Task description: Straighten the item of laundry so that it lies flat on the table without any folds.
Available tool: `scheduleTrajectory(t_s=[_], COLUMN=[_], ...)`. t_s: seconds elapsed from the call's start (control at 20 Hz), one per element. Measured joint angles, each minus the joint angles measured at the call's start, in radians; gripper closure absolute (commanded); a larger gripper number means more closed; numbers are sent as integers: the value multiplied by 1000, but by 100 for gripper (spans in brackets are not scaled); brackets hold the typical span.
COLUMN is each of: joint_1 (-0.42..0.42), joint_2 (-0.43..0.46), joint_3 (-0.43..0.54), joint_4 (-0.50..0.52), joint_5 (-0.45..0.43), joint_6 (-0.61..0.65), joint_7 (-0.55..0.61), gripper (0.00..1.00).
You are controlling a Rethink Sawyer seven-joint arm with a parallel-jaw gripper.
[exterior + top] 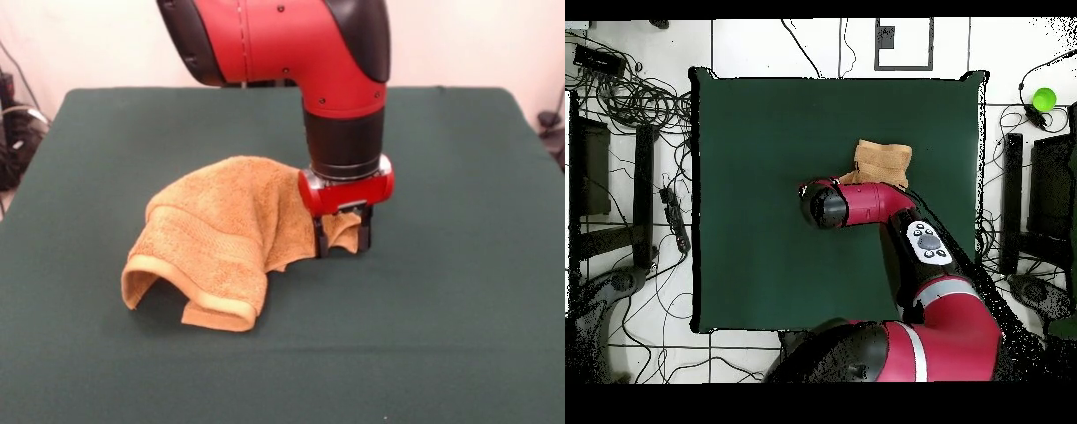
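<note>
Gripper (342, 237) stands low at the counter (459, 265) surface, its black fingers (320, 240) open around a right-hand edge of the towel (225, 234).

Item: soft, light terry; it will drape and sag, not slide stiffly.

Position: near the counter's middle, bunched in a hump, hemmed edge (190, 287) curled under at front left.

Recommended hold: a hemmed corner.

Clearance: open green surface on every side; all counter edges well apart.

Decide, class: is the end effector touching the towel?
Touching. The front view shows the end effector down at the table with a bit of the towel between its fingers.
</note>
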Motion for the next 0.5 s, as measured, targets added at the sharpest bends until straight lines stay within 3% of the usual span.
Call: scheduleTrajectory(t_s=[0.25,0.3,0.5], joint_1=[3,2,2], joint_2=[0,-1,-2], joint_3=[-3,-6,-15], joint_4=[0,-2,-7], joint_5=[0,-1,-1], joint_6=[0,-1,0], joint_7=[0,0,0], gripper=[0,100,100])
